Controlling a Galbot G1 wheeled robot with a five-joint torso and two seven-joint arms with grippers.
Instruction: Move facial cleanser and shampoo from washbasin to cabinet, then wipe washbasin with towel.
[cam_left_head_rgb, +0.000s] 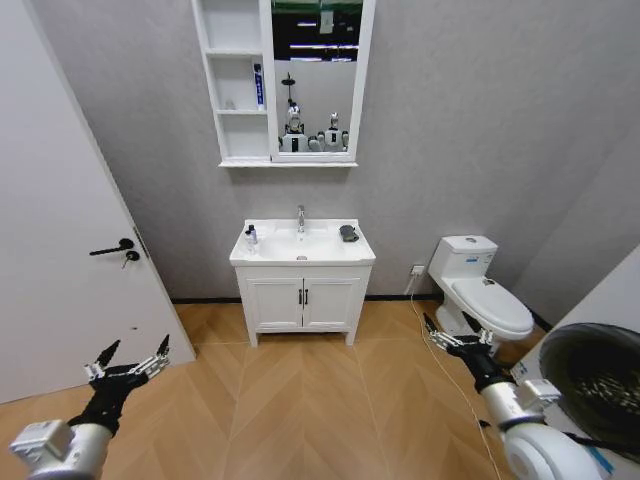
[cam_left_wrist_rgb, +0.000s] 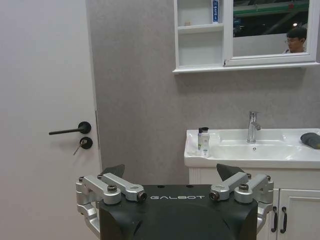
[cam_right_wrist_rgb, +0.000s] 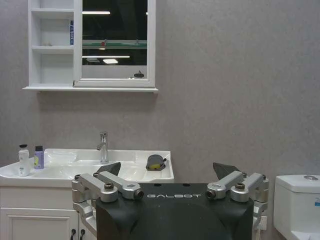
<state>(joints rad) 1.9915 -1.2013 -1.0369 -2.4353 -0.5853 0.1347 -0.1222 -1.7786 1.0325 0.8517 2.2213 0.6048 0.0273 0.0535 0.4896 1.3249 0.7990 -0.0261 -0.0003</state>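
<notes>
The white washbasin stands against the far wall. Two small bottles sit at its left end: a white one with a dark cap and a shorter purple one. I cannot tell which is the facial cleanser and which the shampoo. The dark towel lies at the basin's right end. The cabinet hangs above it, with a blue tube on a shelf. My left gripper and right gripper hover well above the floor, far from the basin, both open and holding nothing.
A white door with a black handle is on the left. On the right stands a toilet. A low two-door cupboard sits under the basin. Wooden floor stretches between me and the basin.
</notes>
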